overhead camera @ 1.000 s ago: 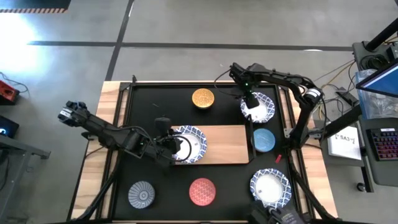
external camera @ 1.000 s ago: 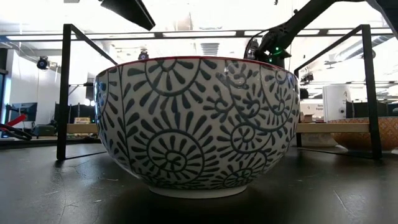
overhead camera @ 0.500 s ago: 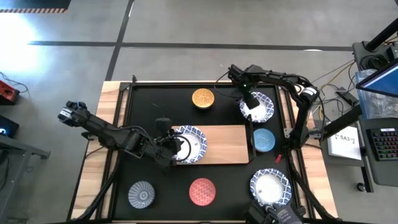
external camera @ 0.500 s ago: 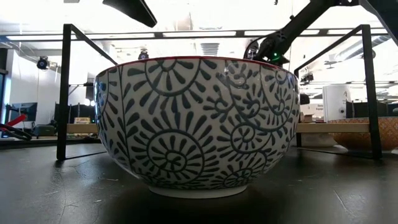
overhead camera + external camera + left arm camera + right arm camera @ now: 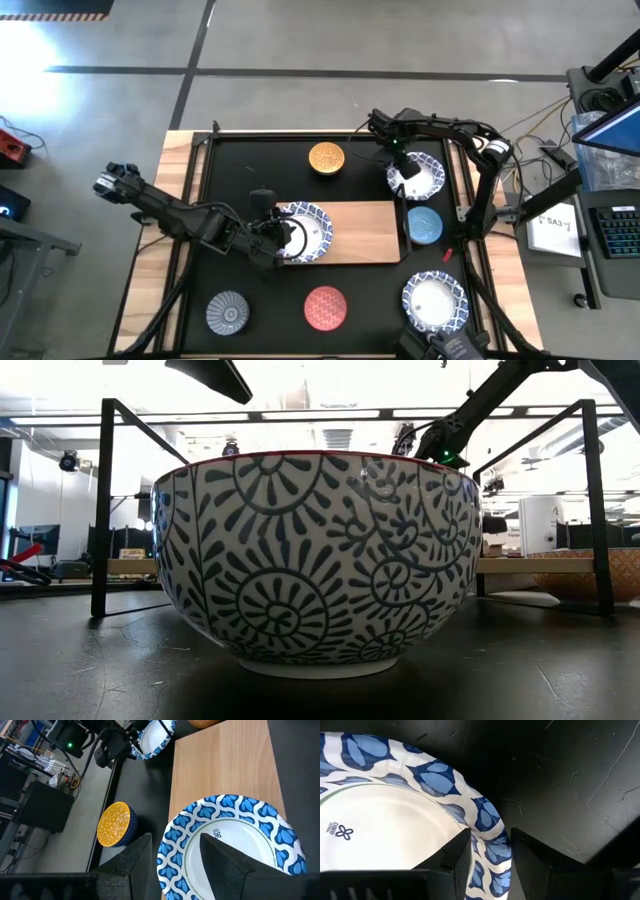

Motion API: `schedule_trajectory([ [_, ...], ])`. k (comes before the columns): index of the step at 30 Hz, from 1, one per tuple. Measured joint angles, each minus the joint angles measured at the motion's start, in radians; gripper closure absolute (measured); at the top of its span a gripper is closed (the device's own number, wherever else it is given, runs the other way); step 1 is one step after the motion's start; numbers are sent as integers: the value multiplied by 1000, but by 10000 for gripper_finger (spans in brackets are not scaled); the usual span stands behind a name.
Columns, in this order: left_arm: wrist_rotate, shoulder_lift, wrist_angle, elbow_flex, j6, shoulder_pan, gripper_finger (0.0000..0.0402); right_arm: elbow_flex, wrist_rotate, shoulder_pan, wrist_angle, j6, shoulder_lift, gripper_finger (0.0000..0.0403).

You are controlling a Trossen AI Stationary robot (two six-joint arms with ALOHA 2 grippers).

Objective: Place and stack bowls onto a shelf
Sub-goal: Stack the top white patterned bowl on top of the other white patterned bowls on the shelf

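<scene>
My left gripper (image 5: 285, 238) is open over the left rim of a blue-and-white bowl (image 5: 306, 232) that sits on the light-wood shelf (image 5: 365, 232). In the left wrist view, one finger of my left gripper (image 5: 175, 840) stands outside that bowl's rim (image 5: 172, 845) and one inside. I cannot see either finger touching it. My right gripper (image 5: 403, 165) is shut on another blue-and-white bowl (image 5: 420, 175) at the table's far right. My right gripper (image 5: 490, 834) holds the far-right bowl by its patterned rim (image 5: 487, 817). The rim is pinched with one finger (image 5: 452, 860) inside the bowl and one (image 5: 532, 855) outside. The fingers come from above, pointing down. Whether the bowl is lifted off the table, I cannot tell.
Around the shelf stand an orange-yellow bowl (image 5: 327, 158), a light blue bowl (image 5: 425, 225), a third blue-and-white bowl (image 5: 435, 303), a red patterned bowl (image 5: 325, 307) and a grey ribbed bowl (image 5: 228, 312). The red patterned bowl (image 5: 310, 560) fills the low view. A black frame (image 5: 200, 200) borders the table.
In the low view my right arm has tipped steeper, while its gripper has stayed at the far-right bowl's rim.
</scene>
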Motion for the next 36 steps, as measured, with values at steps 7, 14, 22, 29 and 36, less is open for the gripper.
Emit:
schedule_trajectory([
  [7, 0, 0, 0, 0, 0, 0, 251, 0, 0, 0, 6, -5, 0, 321],
  [14, 1, 0, 0, 0, 0, 0, 251, 0, -1, 0, 3, 0, 0, 381],
  [22, 1, 0, 0, 0, 0, 0, 251, 0, 3, 0, 3, 5, -2, 393],
  [29, 1, 0, 6, 0, -2, 0, 251, 73, 6, -13, 6, 115, -3, 394],
  [36, 1, 0, 11, 0, -64, 0, 251, 175, 5, -20, 3, 396, -4, 394],
])
